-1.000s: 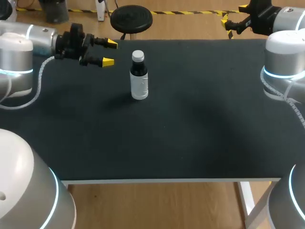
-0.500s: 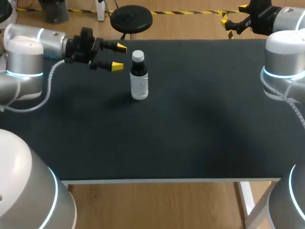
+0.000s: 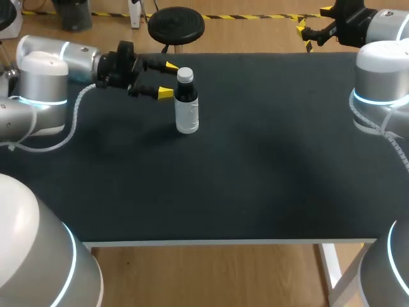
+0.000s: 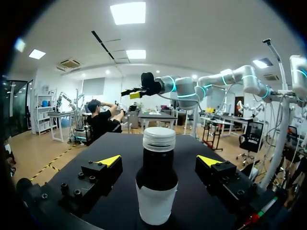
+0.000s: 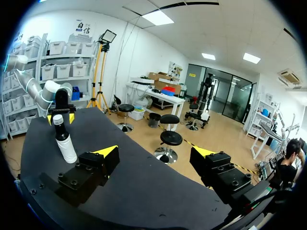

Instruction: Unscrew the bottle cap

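while the bottle [image 3: 186, 110] stands upright on the black table [image 3: 268, 166], at about 11 o'clock from the table's middle in your head view, its pale cap [image 3: 185, 75] sits on the neck. the bottle is dark in its upper half, with a white label [image 3: 187, 118] around the lower half.

your left gripper [image 3: 168, 79] comes in level from the bottle's 9 o'clock and its fingers are spread apart. from the head view one yellow tip lies at about 10 o'clock of the cap and the other at 9 o'clock of the bottle's shoulder, both just beside it. in the left wrist view you see the bottle straight ahead, standing between the two fingers with a gap on either side, so nothing is gripped. the yellow tips sit level with the neck, just under the cap.

your right gripper [image 3: 313, 27] hangs well apart from the bottle, out past the table's far edge at about 1 o'clock from the table's middle. its fingers are also wide apart with nothing between them. from the right wrist view the bottle is small and far off beyond one finger, with the left gripper's yellow tips either side of its cap.
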Motion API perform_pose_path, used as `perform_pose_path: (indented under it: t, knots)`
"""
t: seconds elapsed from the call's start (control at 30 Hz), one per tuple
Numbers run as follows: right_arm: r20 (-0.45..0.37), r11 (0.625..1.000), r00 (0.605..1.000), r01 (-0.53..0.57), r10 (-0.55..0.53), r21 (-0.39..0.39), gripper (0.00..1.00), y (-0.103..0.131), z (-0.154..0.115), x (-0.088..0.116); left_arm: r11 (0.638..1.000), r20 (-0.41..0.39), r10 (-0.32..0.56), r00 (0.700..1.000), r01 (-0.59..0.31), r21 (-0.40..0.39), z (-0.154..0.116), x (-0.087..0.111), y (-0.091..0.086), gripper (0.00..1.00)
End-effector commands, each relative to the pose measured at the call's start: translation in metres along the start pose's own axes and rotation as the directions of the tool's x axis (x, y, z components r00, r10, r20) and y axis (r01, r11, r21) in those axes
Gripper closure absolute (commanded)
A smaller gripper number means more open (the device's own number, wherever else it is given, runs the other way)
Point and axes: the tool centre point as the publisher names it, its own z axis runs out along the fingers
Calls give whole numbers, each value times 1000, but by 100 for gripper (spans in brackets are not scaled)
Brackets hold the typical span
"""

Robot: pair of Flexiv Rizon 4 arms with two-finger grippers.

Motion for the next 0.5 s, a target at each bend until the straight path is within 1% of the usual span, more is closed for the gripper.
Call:
perform_pose_path:
  t: [0.03, 0.5]
  knots:
    - [-1, 1000, 1000, 0, 0, 0, 0, 0, 0, 0, 1000, -14, -4, 1000, 4, 7, 5, -3, 3, 0]
    - [-1, 1000, 1000, 0, 0, 0, 0, 0, 0, 0, 1000, -43, -8, 999, 8, 22, 28, 0, 5, 0]
